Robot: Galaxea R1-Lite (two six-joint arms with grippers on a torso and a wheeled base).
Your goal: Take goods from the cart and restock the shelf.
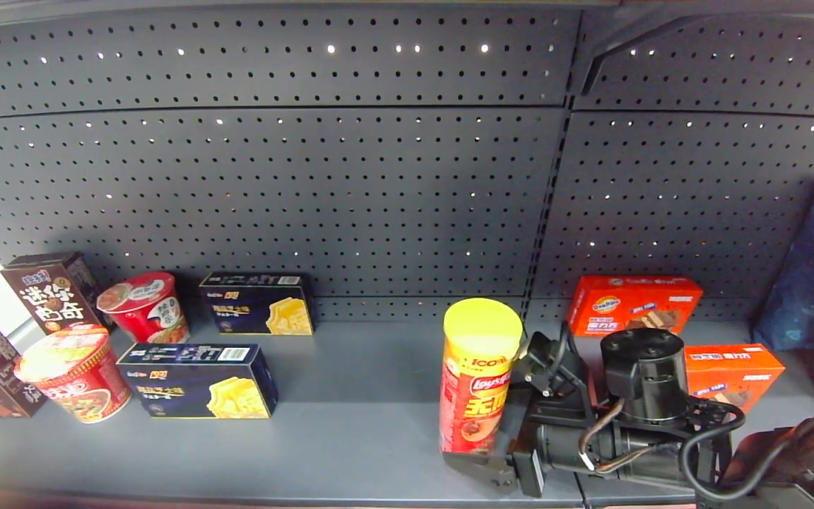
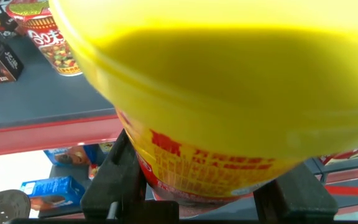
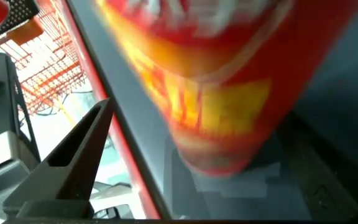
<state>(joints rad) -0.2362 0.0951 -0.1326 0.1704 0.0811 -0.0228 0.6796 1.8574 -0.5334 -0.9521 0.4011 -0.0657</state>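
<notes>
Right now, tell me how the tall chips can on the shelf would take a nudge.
The chips can stands tall on a narrow base, so it probably tips easily. Round-walled, it would likely roll along the shelf once down.

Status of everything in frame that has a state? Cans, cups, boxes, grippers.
chips can: upright on shelf, lid on
right gripper: open, straddling chips can
second can: lid on, held
left gripper: shut on second can
noodle cups: upright, lids on
blue boxes: closed, standing on their long edges
orange boxes: closed
brown boxes: closed, standing
</notes>
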